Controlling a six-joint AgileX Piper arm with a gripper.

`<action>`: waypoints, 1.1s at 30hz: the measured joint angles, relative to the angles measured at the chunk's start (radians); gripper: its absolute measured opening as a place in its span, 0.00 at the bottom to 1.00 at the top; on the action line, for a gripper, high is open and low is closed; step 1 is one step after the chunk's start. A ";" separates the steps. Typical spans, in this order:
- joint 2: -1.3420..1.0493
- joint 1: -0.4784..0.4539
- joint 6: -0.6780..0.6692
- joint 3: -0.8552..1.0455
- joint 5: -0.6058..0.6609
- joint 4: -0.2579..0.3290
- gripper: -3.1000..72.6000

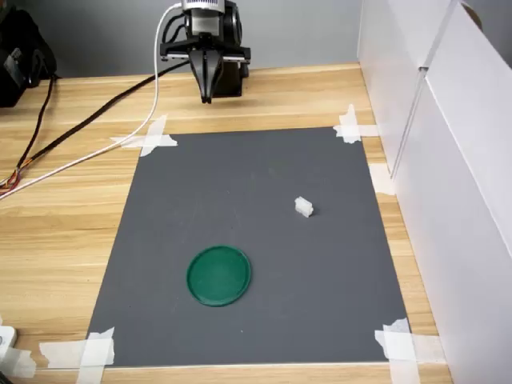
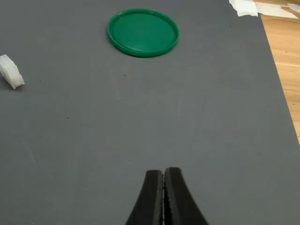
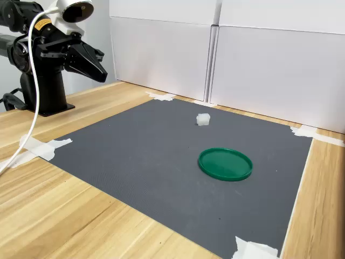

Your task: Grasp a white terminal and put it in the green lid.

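Note:
The white terminal (image 1: 303,207) (image 3: 202,119) (image 2: 11,71) lies on the grey mat, a small translucent block. The green lid (image 1: 218,275) (image 3: 225,163) (image 2: 143,32) lies flat and empty on the mat, nearer the front edge in the first exterior view. My gripper (image 1: 207,96) (image 3: 102,75) (image 2: 163,185) hangs shut above the mat's far edge, well away from both, with nothing between its black fingers.
The grey mat (image 1: 240,184) is taped at its corners to a wooden table. White panels (image 1: 448,160) wall the first exterior view's right side. Cables (image 1: 88,128) trail across the wood at the first exterior view's left, beside the arm's base (image 3: 46,86).

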 joint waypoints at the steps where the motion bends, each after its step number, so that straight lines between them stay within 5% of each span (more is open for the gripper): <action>1: 0.000 0.000 0.000 0.000 0.000 0.000 0.01; 22: 0.000 0.000 0.000 -0.002 0.004 0.000 0.01; 33: 0.177 0.000 0.000 -0.161 0.154 0.001 0.01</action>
